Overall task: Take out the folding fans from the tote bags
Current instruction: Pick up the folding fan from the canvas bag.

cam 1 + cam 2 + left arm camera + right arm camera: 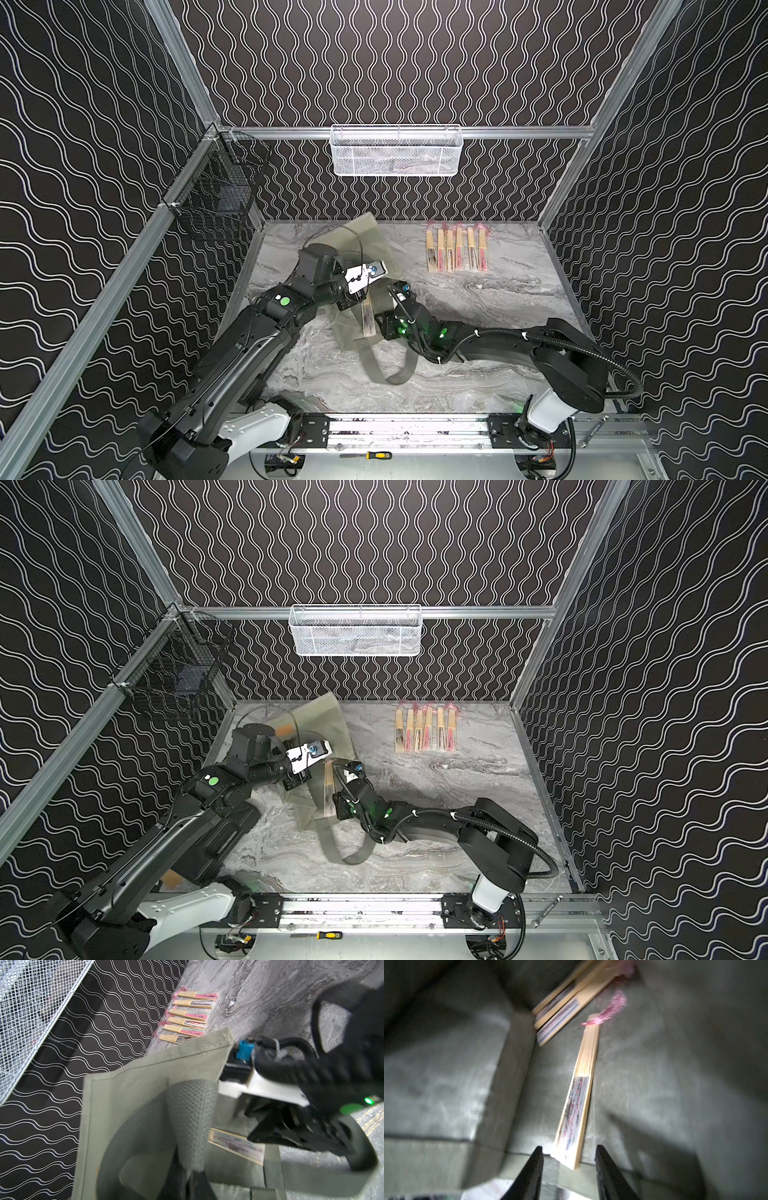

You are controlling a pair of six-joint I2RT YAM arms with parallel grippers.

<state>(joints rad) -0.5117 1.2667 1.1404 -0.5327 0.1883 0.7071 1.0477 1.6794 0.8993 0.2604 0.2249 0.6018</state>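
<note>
Surface: grey marbled table, dark wavy-lined walls.
Bag: tote bag at frame centre in both top views.
Left: my left gripper, fingers pressed together on the bag's strap.
Right: my right gripper, fingers spread astride a fan in the bag's mouth.
Laid out: six fans in a row, upper right of centre.

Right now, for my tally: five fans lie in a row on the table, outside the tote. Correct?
Not five: six fans lie in the row, countable in the left wrist view. They are on the table, outside the tote.
</note>
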